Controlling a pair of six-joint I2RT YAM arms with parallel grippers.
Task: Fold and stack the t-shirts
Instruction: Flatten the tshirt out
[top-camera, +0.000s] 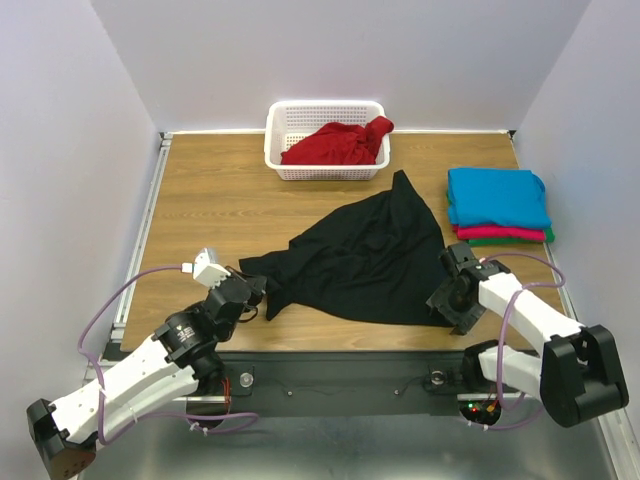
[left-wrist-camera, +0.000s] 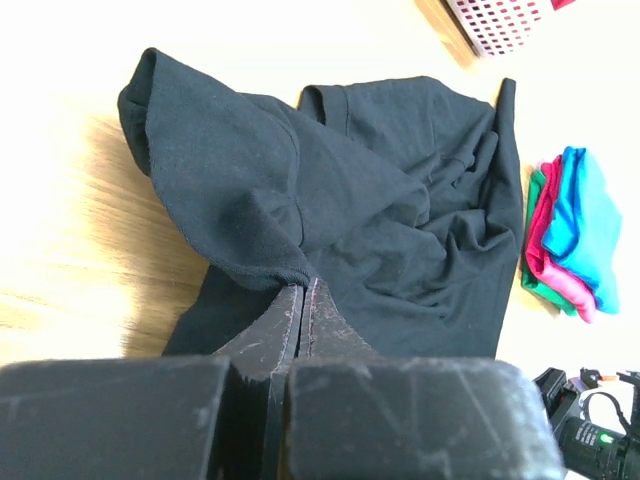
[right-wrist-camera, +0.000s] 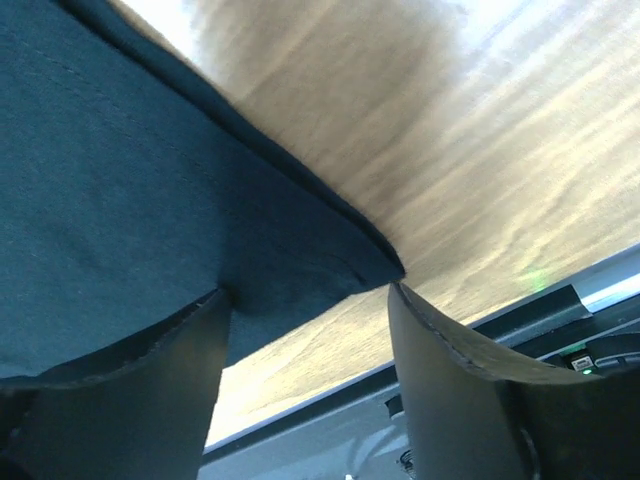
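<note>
The black t-shirt (top-camera: 360, 255) lies crumpled in the middle of the wooden table. My left gripper (top-camera: 255, 295) is shut on its left hem; in the left wrist view the closed gripper (left-wrist-camera: 302, 285) pinches the hem of the shirt (left-wrist-camera: 330, 180). My right gripper (top-camera: 445, 300) is open at the shirt's near right corner; in the right wrist view the gripper (right-wrist-camera: 308, 292) straddles that corner (right-wrist-camera: 150, 180), which rests on the table. A red t-shirt (top-camera: 335, 145) lies in the basket. Folded turquoise (top-camera: 497, 197), pink-red (top-camera: 500, 233) and green (top-camera: 545, 238) shirts are stacked at the right.
The white lattice basket (top-camera: 275, 140) stands at the back middle, and also shows in the left wrist view (left-wrist-camera: 495, 25). The table's near edge and metal rail (right-wrist-camera: 520, 310) run just below the right gripper. The folded stack (left-wrist-camera: 590, 225) sits near the right table edge.
</note>
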